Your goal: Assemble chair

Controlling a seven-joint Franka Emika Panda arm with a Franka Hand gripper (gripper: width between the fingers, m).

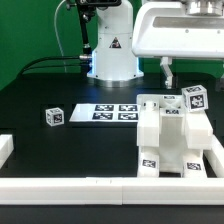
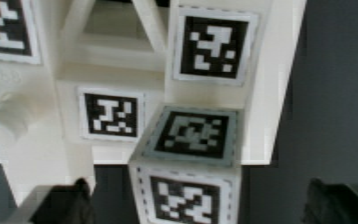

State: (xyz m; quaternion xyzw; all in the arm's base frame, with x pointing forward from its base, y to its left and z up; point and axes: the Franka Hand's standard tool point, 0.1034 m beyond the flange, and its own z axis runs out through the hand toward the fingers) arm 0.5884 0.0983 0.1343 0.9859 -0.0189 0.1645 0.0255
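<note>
The glossy white two-finger claw [image 2: 202, 205] hangs open. In the wrist view its dark fingertips [image 2: 60, 205] stand well apart, with bare gaps on both sides of the tagged block [image 2: 194, 190] between them, so it grips nothing.

That block is the uppermost bit of the chair [image 1: 172, 135]. The chair is a matte white plastic, blocky, part-built structure with black-and-white square tags. It stands on the black tabletop [image 1: 40, 90] at the exterior view's right, against the raised white rail [image 1: 60, 185] along the near edge.

Likely troubles from here:
- The fingertips reach down past the top of the block. A sideways move before a clean rise would probably knock it and tilt or unseat the piece, if its joint is only loosely home. The pictures do not show how firmly it sits.
- A skewed lift could catch a fingertip on the block's edge and drag the chair along the rail.
- A small white cube [image 1: 55, 115] with a tag lies alone toward the exterior view's left, well apart from the chair and just left of the flat white marker board [image 1: 115, 110]. If it is the next part, a low sweep toward it could clip the chair's upright pieces.
- The cube is small and smooth-faced, so I judge it may twist or slip if pinched off-centre.
</note>
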